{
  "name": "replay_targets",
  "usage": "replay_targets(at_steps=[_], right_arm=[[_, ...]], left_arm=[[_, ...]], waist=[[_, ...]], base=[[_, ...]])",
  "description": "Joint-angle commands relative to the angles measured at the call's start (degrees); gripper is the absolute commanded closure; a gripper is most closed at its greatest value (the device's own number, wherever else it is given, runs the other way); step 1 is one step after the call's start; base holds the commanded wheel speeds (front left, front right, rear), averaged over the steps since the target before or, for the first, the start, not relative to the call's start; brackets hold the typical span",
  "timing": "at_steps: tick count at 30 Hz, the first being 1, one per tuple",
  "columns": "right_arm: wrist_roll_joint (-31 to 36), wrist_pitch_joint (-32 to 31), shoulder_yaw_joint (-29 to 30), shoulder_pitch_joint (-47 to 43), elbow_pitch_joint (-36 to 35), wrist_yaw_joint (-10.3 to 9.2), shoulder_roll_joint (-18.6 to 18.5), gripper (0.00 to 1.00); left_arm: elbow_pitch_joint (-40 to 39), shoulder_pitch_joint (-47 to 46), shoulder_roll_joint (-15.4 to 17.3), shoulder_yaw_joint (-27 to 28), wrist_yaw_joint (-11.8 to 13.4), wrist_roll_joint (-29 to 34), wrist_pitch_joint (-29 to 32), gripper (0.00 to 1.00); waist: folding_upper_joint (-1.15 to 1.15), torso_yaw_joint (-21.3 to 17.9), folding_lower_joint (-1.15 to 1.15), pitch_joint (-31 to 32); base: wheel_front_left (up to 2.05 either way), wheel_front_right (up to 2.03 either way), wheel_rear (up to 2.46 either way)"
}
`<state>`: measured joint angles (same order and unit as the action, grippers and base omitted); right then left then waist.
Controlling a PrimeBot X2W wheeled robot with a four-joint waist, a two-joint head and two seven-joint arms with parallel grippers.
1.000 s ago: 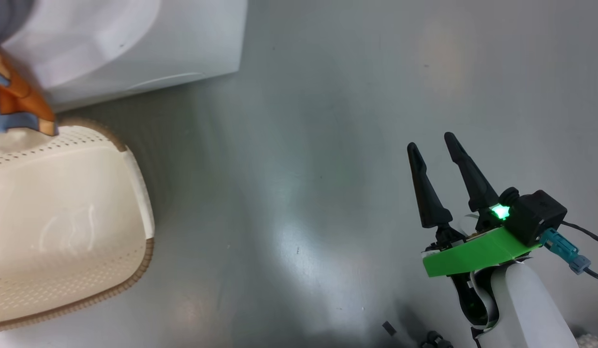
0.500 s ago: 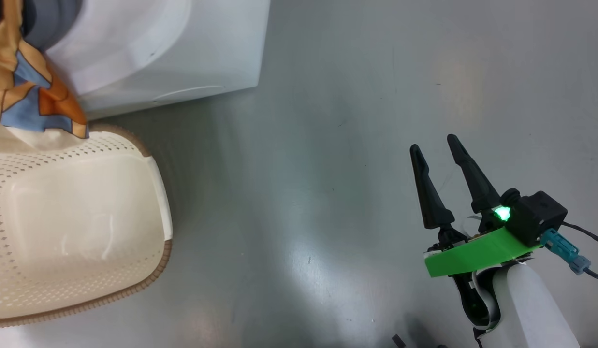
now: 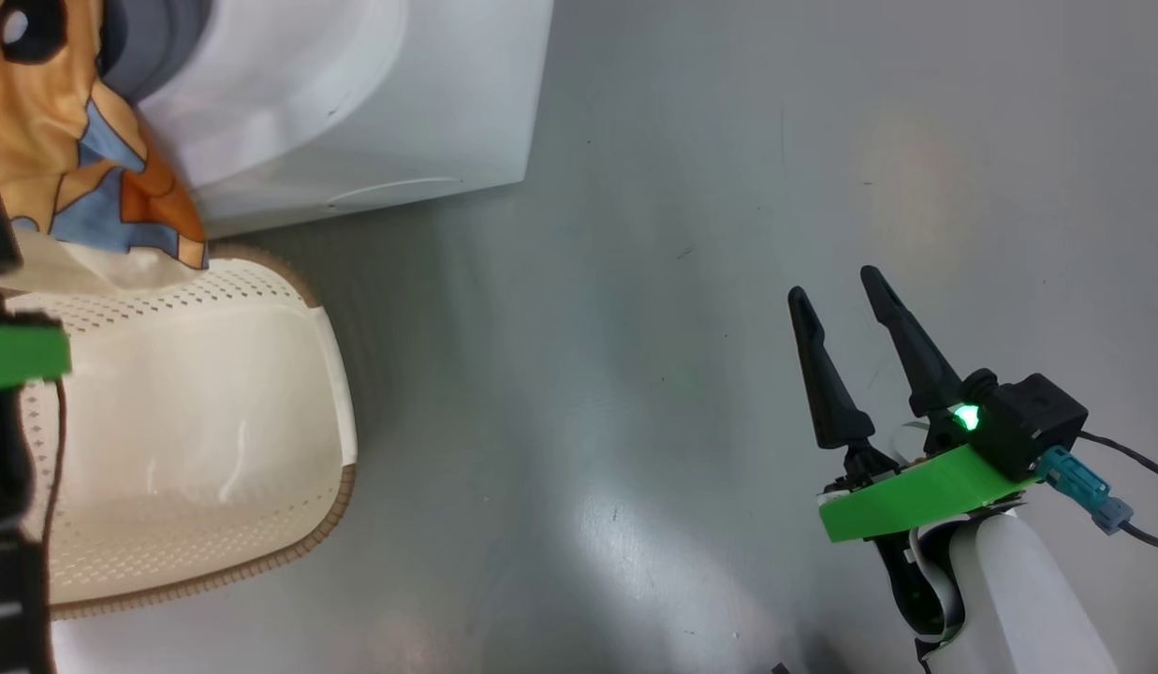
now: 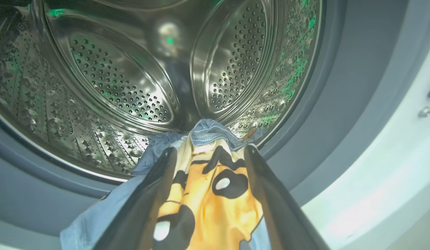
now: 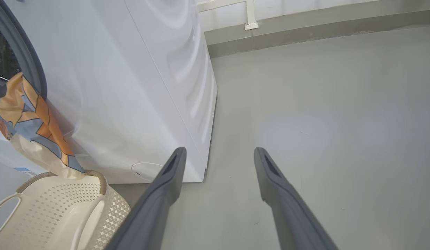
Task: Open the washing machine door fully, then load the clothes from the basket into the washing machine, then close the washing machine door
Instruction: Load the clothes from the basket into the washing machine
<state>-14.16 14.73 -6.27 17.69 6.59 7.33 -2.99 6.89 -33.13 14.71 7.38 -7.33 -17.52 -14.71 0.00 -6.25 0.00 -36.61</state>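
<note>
Grey, glossy floor (image 3: 635, 281) is seen beneath everything in the head view, with pale glare patches on it. Nearest, at the lower right, the right tool (image 3: 833, 285) is held above bare floor with its two dark fingers spread apart; it is released. At the lower left, the basket (image 3: 195, 393) is set on the floor just in front of the washing machine (image 3: 401, 103), and its perforated cream inside is exposed. Cream cloth (image 3: 82, 267) is draped over the basket's far rim, and above it the clothes (image 3: 64, 140), printed in orange, blue and black, are stretched up to the machine's opening. In the left wrist view, the left tool (image 4: 210, 149) is pointed into that opening with its fingers parted wide. The printed fabric is laid between them over the lip of the grey-blue gasket (image 4: 326, 114). No pinch on it is shown, so this tool too is taken as released. The fabric's blue leading edge is carried just past the gasket onto the perforated steel drum (image 4: 124, 86). Farther off, in the right wrist view, a small round service flap (image 5: 145, 171) is seen low on the machine's front, and the floor is met by a pale wall (image 5: 305, 7) behind.
</note>
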Motion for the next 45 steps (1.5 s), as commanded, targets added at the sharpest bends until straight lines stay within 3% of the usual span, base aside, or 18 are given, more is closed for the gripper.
replay_targets(at_steps=[1, 14, 45], right_arm=[[0.3, 0.3, -1.2, -1.5, -0.9, 0.16, 0.1, 0.0], [0.1, 0.3, -2.0, -1.4, -0.4, 0.16, 0.1, 0.0], [0.3, 0.3, -0.9, -2.6, -0.2, 0.16, 0.1, 0.0]], left_arm=[[-2.2, 2.1, 1.6, 2.3, -0.1, 0.7, -0.3, 0.0], [-4.5, 16.9, -4.5, 8.1, -0.2, 3.1, -0.3, 0.0], [-7.1, 32.0, -10.5, 11.2, -0.2, 4.3, -0.3, 0.0]], waist=[[0.0, 0.1, 0.0, 0.1], [0.0, -0.5, 0.0, 0.8], [0.0, 0.8, 0.0, 2.8]], base=[[0.0, 0.0, 0.0], [0.0, 0.0, 0.0], [0.0, 0.0, 0.0]])
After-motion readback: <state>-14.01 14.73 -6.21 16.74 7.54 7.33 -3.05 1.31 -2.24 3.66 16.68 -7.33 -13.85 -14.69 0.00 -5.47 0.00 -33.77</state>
